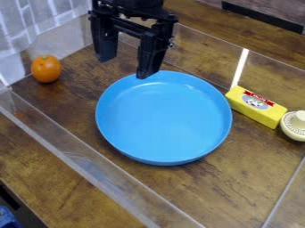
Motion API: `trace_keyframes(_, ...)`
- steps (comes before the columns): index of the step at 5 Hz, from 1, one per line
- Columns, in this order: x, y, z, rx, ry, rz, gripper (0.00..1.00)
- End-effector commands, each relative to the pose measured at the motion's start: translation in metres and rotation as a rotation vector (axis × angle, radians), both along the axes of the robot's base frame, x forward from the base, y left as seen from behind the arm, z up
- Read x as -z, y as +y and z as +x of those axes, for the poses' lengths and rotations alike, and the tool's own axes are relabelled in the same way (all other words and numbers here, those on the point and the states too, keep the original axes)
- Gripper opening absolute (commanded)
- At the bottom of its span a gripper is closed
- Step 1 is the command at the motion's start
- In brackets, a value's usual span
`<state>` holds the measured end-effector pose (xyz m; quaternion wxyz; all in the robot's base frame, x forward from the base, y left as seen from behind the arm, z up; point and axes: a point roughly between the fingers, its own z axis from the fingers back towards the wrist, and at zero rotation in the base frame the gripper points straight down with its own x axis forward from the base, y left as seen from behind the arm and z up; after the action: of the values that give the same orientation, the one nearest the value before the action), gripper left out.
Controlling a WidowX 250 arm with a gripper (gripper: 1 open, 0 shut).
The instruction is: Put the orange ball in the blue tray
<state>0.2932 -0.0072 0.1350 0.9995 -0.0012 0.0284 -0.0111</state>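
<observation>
The orange ball (45,69) rests on the wooden table at the far left, small and round. The blue tray (125,138), a large shallow round dish, lies in the middle of the table with nothing in it. My gripper (127,62) hangs pointing down above the tray's back left rim, to the right of the ball and well apart from it. Its two dark fingers (106,43) stand open with nothing between them.
A small yellow box (256,105) lies right of the tray, with a round pale lid-like object (294,126) at the right edge. A clear plastic wall (71,147) runs along the table's front left and back sides.
</observation>
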Motion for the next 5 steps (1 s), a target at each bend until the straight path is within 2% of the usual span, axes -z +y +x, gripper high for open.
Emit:
trace_keyframes(1, 0.005, 0.003, 0.000, 0.024, 0.015, 0.000, 1.00)
trace_keyframes(5, 0.023, 0.027, 0.000, 0.139, 0.071, 0.008, 1.00)
